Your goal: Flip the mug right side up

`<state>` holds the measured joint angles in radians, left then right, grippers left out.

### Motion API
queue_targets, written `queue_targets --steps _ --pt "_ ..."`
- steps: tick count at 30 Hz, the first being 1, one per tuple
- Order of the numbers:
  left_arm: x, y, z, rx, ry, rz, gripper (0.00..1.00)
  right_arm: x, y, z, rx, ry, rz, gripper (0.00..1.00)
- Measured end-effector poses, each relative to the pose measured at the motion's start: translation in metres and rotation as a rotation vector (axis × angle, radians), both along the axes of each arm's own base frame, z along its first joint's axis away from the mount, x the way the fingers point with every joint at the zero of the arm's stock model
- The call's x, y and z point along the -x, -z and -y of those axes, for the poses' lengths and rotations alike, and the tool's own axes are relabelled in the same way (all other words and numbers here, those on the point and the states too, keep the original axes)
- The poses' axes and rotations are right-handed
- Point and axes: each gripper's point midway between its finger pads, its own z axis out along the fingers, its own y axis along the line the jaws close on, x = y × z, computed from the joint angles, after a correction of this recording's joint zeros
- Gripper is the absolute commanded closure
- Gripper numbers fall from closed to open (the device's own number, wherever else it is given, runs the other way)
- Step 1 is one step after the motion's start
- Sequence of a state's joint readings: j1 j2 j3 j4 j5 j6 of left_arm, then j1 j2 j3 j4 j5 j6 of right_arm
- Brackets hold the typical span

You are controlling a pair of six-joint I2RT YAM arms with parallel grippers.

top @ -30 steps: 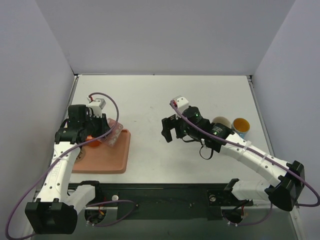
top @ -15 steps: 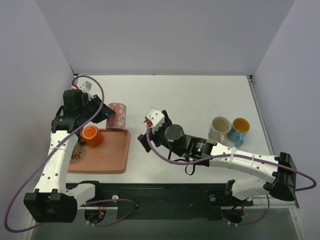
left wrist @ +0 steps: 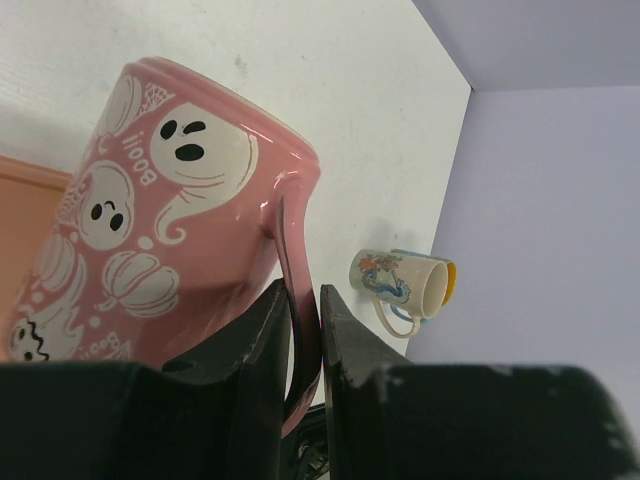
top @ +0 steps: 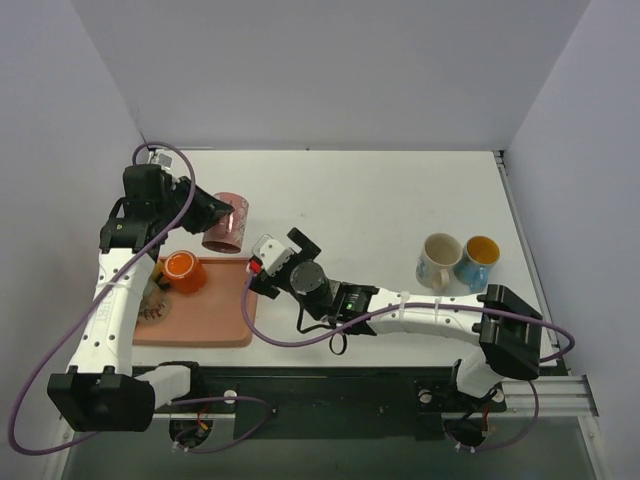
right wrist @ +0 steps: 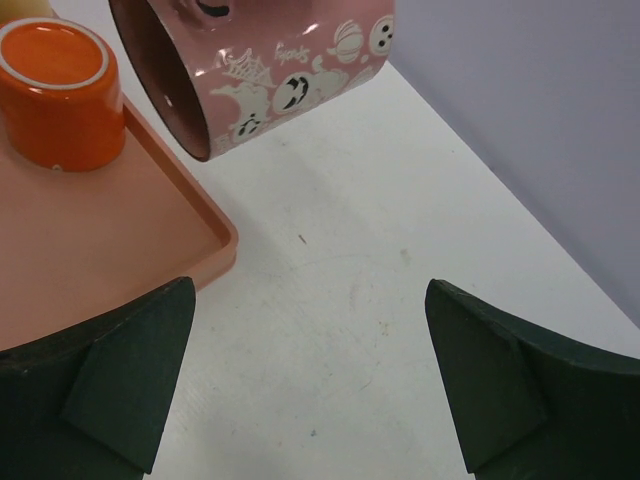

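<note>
The pink ghost-print mug (top: 228,222) hangs tilted in the air just past the far edge of the tray. Its mouth points down toward the tray in the right wrist view (right wrist: 260,70). My left gripper (top: 207,212) is shut on the mug's handle (left wrist: 292,270), and the mug body (left wrist: 170,230) fills the left wrist view. My right gripper (top: 272,262) is open and empty, high over the table beside the tray's right corner, and in its own wrist view (right wrist: 310,385) it is a little short of the mug.
An orange mug (top: 185,271) stands upside down on the salmon tray (top: 215,315); both also show in the right wrist view, mug (right wrist: 60,95) and tray (right wrist: 110,240). A white patterned mug (top: 438,260) and a blue-and-orange mug (top: 481,254) stand at the right.
My left gripper has lifted the pink mug off the tray and carried it up and back. My right arm has swung left from the middle of the table to the tray's corner.
</note>
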<state>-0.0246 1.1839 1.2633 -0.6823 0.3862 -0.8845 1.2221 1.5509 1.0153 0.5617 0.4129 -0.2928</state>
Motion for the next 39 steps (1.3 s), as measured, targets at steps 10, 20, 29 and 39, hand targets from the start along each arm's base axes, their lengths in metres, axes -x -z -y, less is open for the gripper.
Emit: queue_targets --steps 10,20,29,39 --pt "0.001 0.000 0.001 0.030 -0.018 -0.024 1.00 -0.009 -0.024 -0.013 -0.037 0.032 0.073 0.07" --pt "0.030 0.079 -0.001 -0.004 -0.005 -0.214 1.00 0.003 -0.015 0.005 -0.059 -0.066 -0.075 0.07" --pt "0.024 0.068 -0.002 0.055 -0.058 -0.218 1.00 0.022 -0.012 0.006 -0.079 -0.075 -0.094 0.07" --pt "0.006 0.029 -0.001 0.093 -0.078 -0.145 1.00 0.025 -0.007 -0.030 -0.083 -0.065 -0.033 0.04"
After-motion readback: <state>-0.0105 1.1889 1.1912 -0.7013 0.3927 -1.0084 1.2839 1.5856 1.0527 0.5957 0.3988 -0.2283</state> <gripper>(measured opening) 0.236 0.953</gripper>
